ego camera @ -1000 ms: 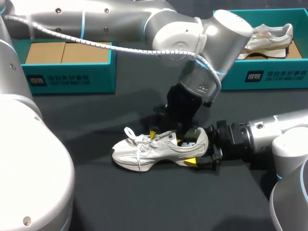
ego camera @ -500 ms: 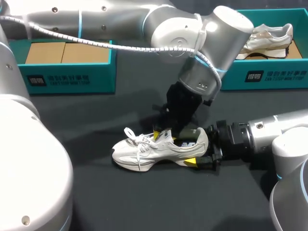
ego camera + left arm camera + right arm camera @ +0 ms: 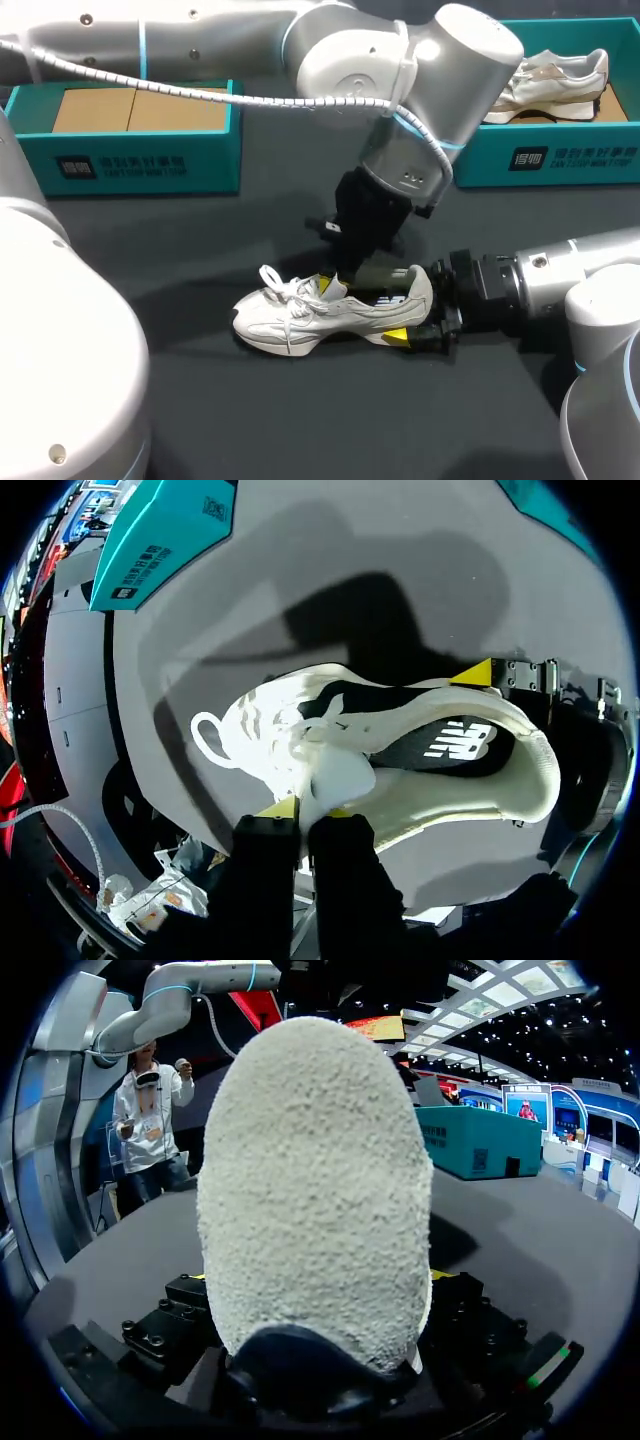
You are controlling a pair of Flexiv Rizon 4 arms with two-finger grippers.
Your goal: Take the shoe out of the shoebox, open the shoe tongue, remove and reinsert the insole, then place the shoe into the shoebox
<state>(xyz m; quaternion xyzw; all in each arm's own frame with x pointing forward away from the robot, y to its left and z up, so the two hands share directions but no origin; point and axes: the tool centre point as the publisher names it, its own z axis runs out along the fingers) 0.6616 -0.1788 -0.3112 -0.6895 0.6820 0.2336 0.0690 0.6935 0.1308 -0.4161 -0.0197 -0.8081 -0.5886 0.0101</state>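
The shoe (image 3: 330, 305) lies on the table (image 3: 300, 420), with the empty shoebox (image 3: 140, 165) well apart beyond its toe. The right gripper (image 3: 410, 308) clamps its heel (image 3: 315, 1190) and the left gripper (image 3: 305, 808) pinches its tongue (image 3: 340, 775), so opening the tongue seems the step in hand, best done by drawing it up and toward the toe against a firm heel hold. The head and left wrist views show that pinch and the dark insole (image 3: 455, 742) inside the shoe; the right wrist view gives just the heel.

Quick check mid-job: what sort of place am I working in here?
Likely a shoe-packing test bench: a dark table, a teal left shoebox and right shoebox, and a white shoe out on the table.
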